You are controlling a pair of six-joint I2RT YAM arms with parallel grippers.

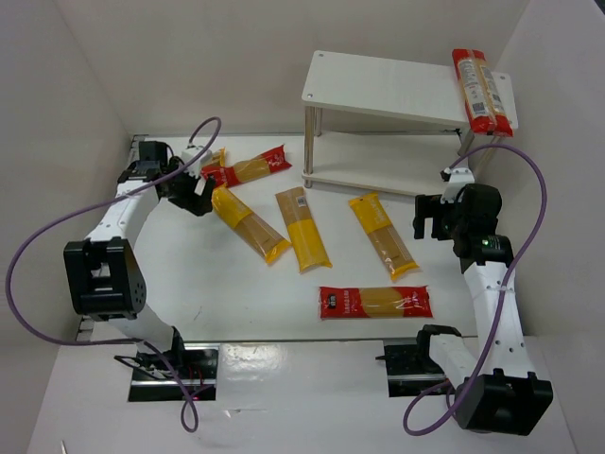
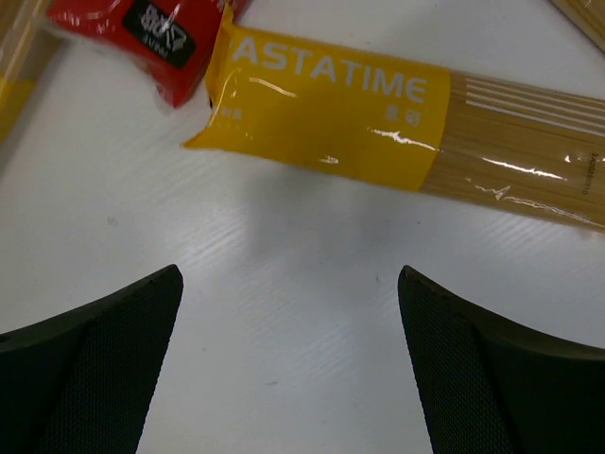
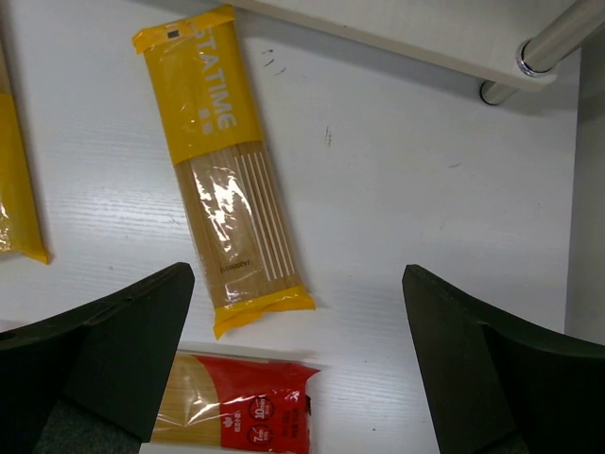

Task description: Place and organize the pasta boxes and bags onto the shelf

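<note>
Two red-ended packets (image 1: 482, 92) on white shelf (image 1: 378, 87)

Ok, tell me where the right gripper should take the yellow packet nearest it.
Likely mid-length, from straight above: the yellow packet lies flat on the table, long and narrow, so the open right gripper can span its short width, one finger on each long edge.

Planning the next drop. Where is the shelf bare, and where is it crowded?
The top board is bare from its left edge to the two red packets at its right end. The lower board looks bare where visible. On the table, a red packet and a yellow packet crowd beside the left gripper.
</note>
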